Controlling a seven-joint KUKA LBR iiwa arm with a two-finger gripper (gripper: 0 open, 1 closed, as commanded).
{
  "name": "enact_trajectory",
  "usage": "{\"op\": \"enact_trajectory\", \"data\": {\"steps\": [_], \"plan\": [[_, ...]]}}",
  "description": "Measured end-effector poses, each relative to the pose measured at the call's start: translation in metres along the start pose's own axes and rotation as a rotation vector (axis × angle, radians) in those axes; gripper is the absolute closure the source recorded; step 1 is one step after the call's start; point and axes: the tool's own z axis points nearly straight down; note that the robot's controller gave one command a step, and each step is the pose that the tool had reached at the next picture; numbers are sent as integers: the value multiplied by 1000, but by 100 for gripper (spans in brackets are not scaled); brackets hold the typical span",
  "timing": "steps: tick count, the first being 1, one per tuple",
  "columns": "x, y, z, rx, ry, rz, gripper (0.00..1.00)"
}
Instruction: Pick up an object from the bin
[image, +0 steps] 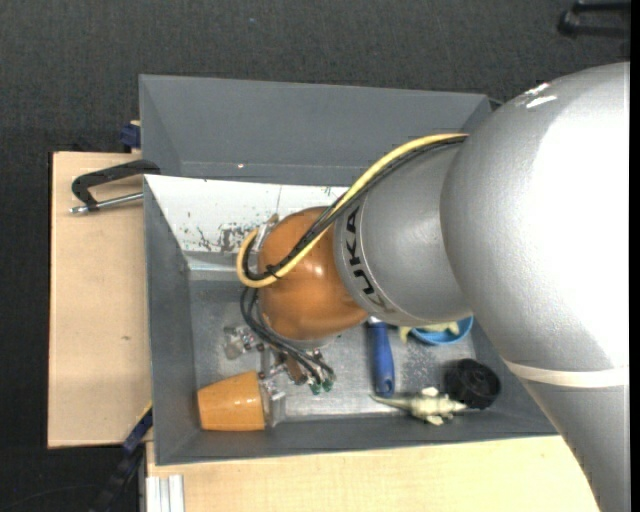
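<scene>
While the orange wrist cover (305, 285) hides much of it, the gripper (272, 385) hangs low over the front-left floor of the grey bin (165, 330), and how wide it stands cannot be told. An orange cup (230, 404) lies on its side just beside it. Farther right lie a blue cylinder (381, 357), a cream toy figure (428, 405) and a black round piece (472, 383).

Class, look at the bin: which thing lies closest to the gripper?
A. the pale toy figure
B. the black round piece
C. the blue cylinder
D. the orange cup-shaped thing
D: the orange cup-shaped thing lies on its side at the lower left of the bin, right beside the gripper; the blue cylinder, pale toy figure and black round piece lie farther right.
</scene>
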Motion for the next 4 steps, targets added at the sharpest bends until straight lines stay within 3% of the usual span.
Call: {"op": "enact_trajectory", "data": {"steps": [1, 2, 3, 4], "plan": [[0, -3, -1, 1, 0, 5, 100], [-63, -8, -2, 2, -6, -7, 100], [-82, 14, -4, 1, -3, 193, 100], [-81, 14, -3, 1, -2, 193, 0]]}}
